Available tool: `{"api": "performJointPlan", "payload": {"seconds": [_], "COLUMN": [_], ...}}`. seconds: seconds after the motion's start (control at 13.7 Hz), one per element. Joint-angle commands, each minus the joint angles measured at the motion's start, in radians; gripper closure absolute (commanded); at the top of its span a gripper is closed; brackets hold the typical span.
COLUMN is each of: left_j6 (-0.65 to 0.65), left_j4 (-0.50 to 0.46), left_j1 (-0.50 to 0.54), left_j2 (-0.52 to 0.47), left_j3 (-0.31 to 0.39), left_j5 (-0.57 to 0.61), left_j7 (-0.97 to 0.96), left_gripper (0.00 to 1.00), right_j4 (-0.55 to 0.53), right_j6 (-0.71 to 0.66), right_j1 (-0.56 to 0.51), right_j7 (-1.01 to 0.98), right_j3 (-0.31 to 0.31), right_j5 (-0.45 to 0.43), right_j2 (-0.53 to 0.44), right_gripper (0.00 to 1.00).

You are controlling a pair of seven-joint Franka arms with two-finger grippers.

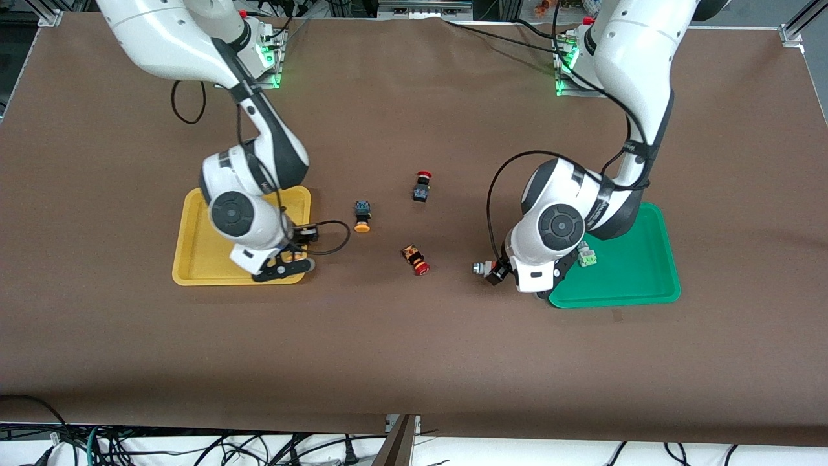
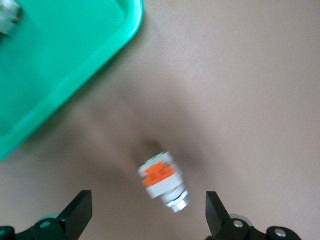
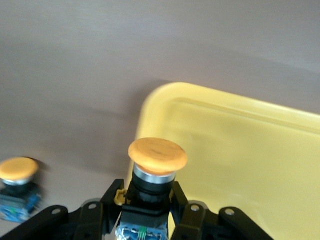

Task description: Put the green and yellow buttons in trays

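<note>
1. Buttons first: you had one yellow-capped button (image 3: 156, 172) clamped in the right gripper (image 3: 150, 212), cap pointing away from the wrist, hanging at the corner rim of the yellow tray (image 3: 240, 150). I judged the drop to turn on this: the tray floor lay just beside the cap, so a short carry inward was all you needed.
2. A second yellow-capped button (image 1: 362, 216) lay on the table beside that tray, toward the table's middle, its long axis running toward the front camera, cap nearest it.
3. The grey-bodied button with the orange block (image 2: 162, 180) lay on the table between the wide-spread fingers of the left gripper (image 2: 148, 215), not held, tilted across the gap, just off the green tray (image 1: 653, 285).
4. A green-block button (image 1: 587, 257) already rested in the green tray.
5. Two red-capped buttons (image 1: 422, 186) (image 1: 415, 259) sat mid-table, well apart from both grippers.
6. Your arms both reached down steeply, wrists low, each over its own tray's edge.
</note>
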Motion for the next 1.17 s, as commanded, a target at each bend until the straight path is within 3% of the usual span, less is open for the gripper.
{"api": "performJointPlan", "payload": {"seconds": [0.0,0.15,0.29,0.37,0.44,0.51,0.58,0.66,0.88,0.95,1.1], "left_j6": [0.168,0.351,0.391,0.388,0.388,0.387,0.387,0.387,0.381,0.368,0.152], "left_j4": [-0.063,-0.174,-0.202,-0.205,-0.205,-0.205,-0.205,-0.204,-0.202,-0.202,-0.165], "left_j1": [-0.011,-0.023,-0.043,-0.049,-0.051,-0.051,-0.051,-0.048,-0.045,-0.043,-0.031], "left_j2": [0.018,0.015,0.016,0.016,0.018,0.018,0.016,0.015,0.012,-0.002,-0.06], "left_j3": [0.008,0.003,0.001,0.003,0.001,0.001,0.003,0.003,0.003,0.003,0.021], "left_j5": [-0.024,-0.026,-0.026,-0.026,-0.026,-0.024,-0.018,-0.017,-0.017,-0.014,-0.009], "left_j7": [-0.125,-0.167,-0.17,-0.167,-0.165,-0.155,-0.148,-0.127,-0.06,-0.024,0.136], "left_gripper": [0.0,0.0,0.0,0.0,0.0,0.13,0.42,0.56,0.83,0.83,0.83], "right_j4": [-0.083,-0.198,-0.331,-0.359,-0.36,-0.355,-0.352,-0.338,-0.239,-0.223,-0.217], "right_j6": [-0.011,0.055,0.208,0.255,0.259,0.253,0.244,0.215,0.089,0.078,0.089], "right_j1": [-0.019,-0.02,-0.043,-0.06,-0.071,-0.071,-0.071,-0.066,-0.056,-0.052,-0.046], "right_j7": [-0.157,-0.239,-0.25,-0.259,-0.264,-0.262,-0.251,-0.238,-0.132,-0.076,0.079], "right_j3": [-0.09,-0.167,-0.186,-0.186,-0.184,-0.183,-0.178,-0.167,-0.091,-0.057,0.03], "right_j5": [-0.014,-0.007,-0.005,-0.003,0.0,0.004,0.006,0.016,0.081,0.085,0.108], "right_j2": [-0.055,-0.09,-0.107,-0.102,-0.099,-0.105,-0.121,-0.134,-0.135,-0.135,-0.127], "right_gripper": [0.93,0.87,0.77,0.65,0.47,0.25,0.23,0.22,0.22,0.19,0.19]}}
